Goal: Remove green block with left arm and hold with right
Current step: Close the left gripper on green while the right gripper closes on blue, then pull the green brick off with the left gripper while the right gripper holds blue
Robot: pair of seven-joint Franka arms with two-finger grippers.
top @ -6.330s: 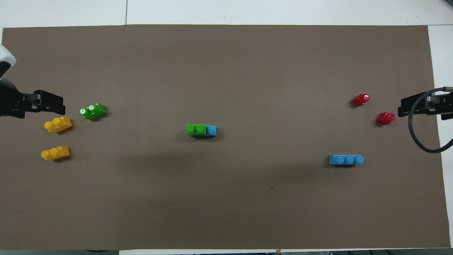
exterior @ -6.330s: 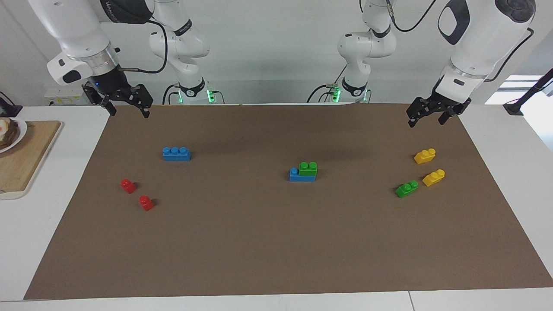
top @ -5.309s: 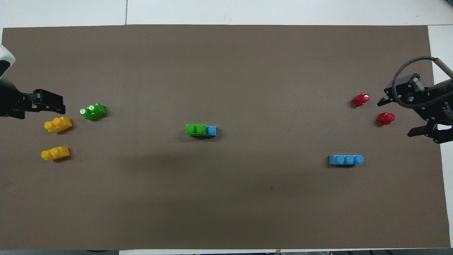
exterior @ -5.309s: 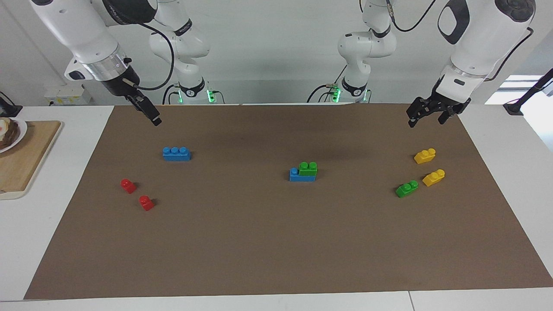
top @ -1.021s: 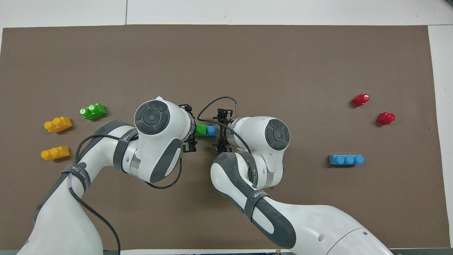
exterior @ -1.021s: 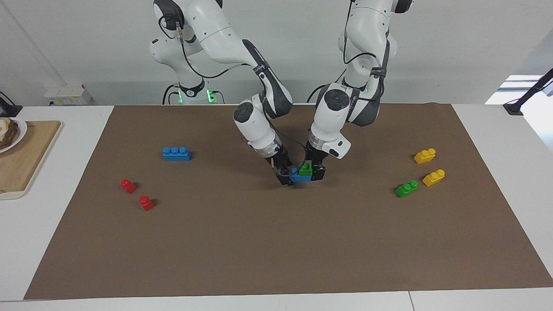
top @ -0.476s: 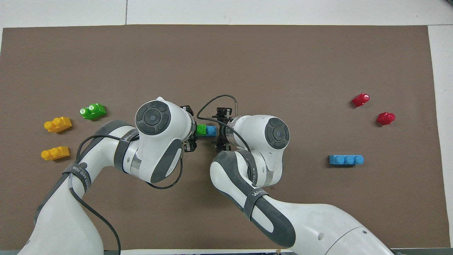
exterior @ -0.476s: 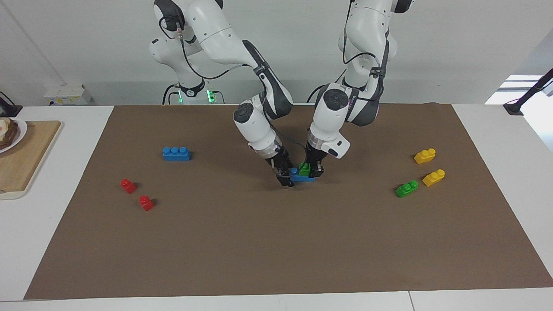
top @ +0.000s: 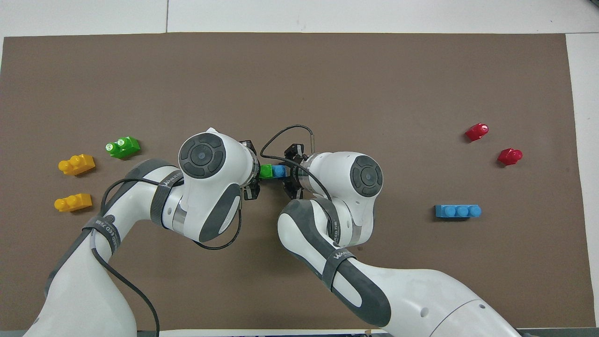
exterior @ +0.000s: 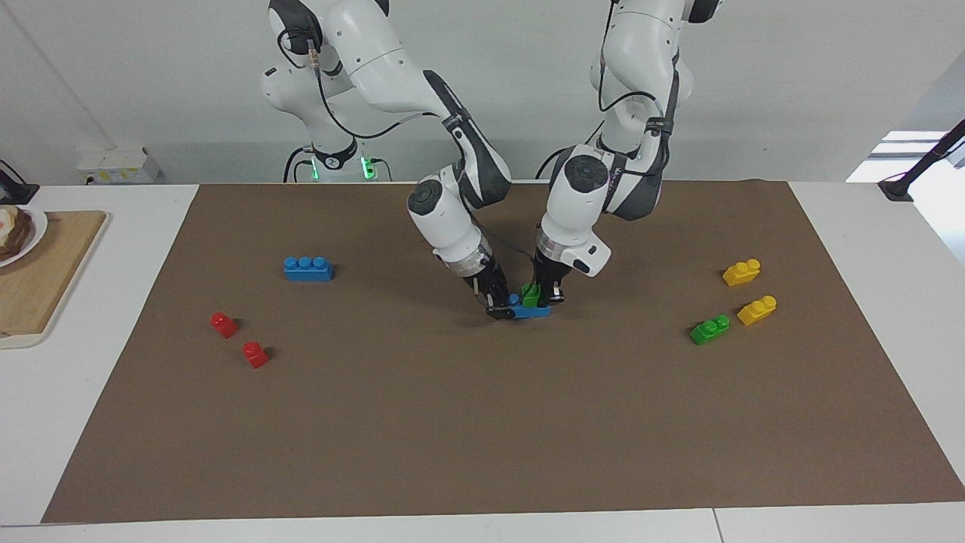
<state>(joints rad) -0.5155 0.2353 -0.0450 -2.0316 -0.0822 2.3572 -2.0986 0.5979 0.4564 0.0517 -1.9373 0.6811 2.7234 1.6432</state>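
Mid-mat, both arms are working on the stacked pair. Compared with half a second ago, the right gripper (exterior: 503, 305) is sitting tighter against the stud end of the blue brick (exterior: 528, 311); its fingers were straddling that end with visible clearance and are now drawn in around it. The left gripper (exterior: 544, 290) is appearing slightly raised and tilted on the green block (exterior: 531, 295), and the whole stack is looking a touch canted rather than flat on the brown mat (exterior: 482, 422). Judgement: the bracing grip is being established and the pull-off is just beginning; the green block is not yet separated, since it is still sitting on the blue brick.

Hand state, right: fingers pinching the blue brick at the end toward the right arm's base, by the exposed stud. Hand state, left: fingers closing down on the green block from above, one at each long face as far as the facing view is showing; the overhead view is hiding most of this under the wrist (top: 210, 161), with only a sliver of green (top: 266, 172) and blue (top: 279, 171) showing between the two wrists.

The task's block is lying directly between the left gripper's fingers, just beside the right gripper. The second green block (exterior: 709, 329) is lying untouched, well away toward the left arm's end, near the yellow bricks (exterior: 741, 272).
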